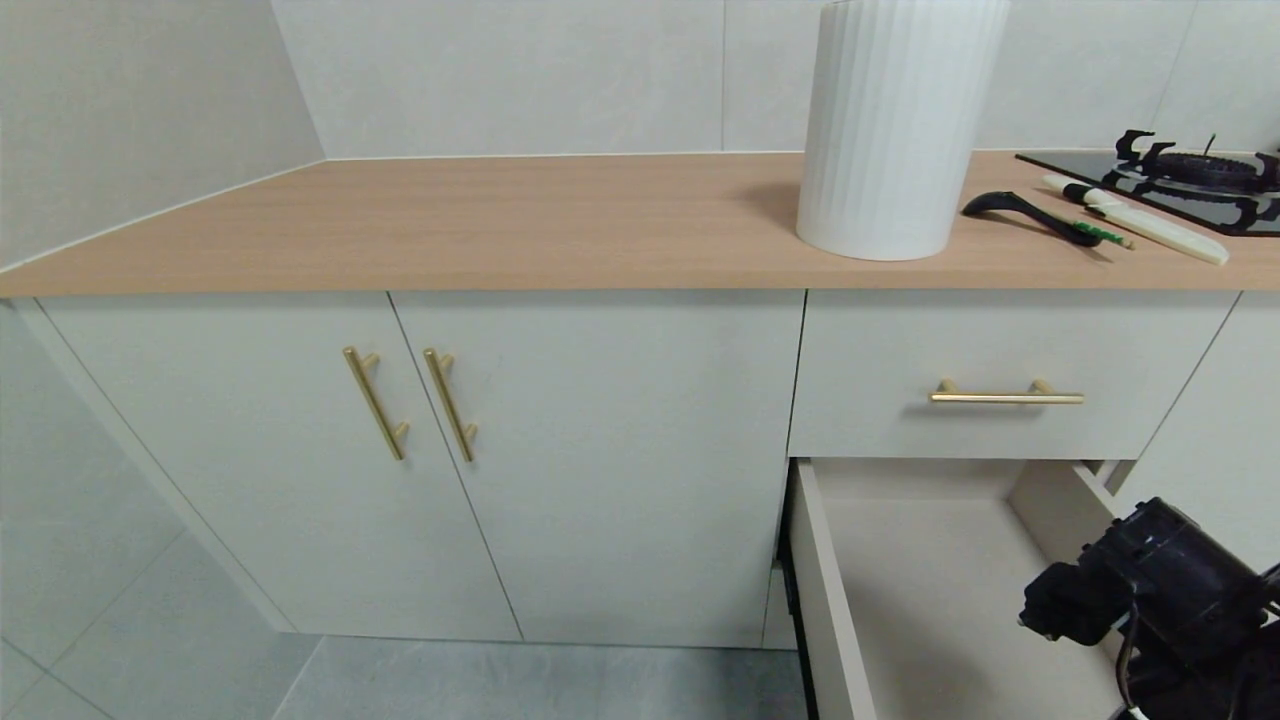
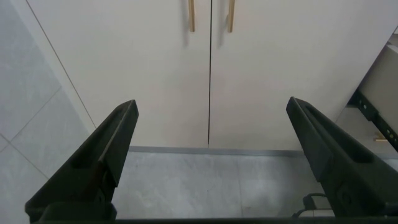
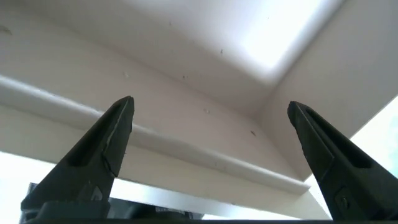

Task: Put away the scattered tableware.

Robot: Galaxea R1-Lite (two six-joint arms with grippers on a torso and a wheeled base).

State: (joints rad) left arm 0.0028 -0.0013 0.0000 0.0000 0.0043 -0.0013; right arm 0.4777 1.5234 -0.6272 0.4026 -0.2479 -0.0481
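Head view puts the task at an early stage, with nothing stored so far as the pictures show. Nearest, at the lower right, the right arm hangs over the low drawer, which is pulled out. No tableware lies on the part of its floor that shows. In the right wrist view the right tool is spread wide and carries nothing, with the drawer's pale inner corner beyond it. The left tool is likewise spread and carries nothing. It sits low, over the floor in front of the closed doors to the left.

Above the open drawer, the upper drawer is shut. Farther back, on the desk, stands a tall white canister. To its right lie a black spoon and a long white utensil, close together. The utensil's far end rests beside the hob.

My reading is that opening the drawer is the only step done. Both pieces are well apart from either tool, and each has yet to be picked up and laid in the drawer. The drawer would then need closing.
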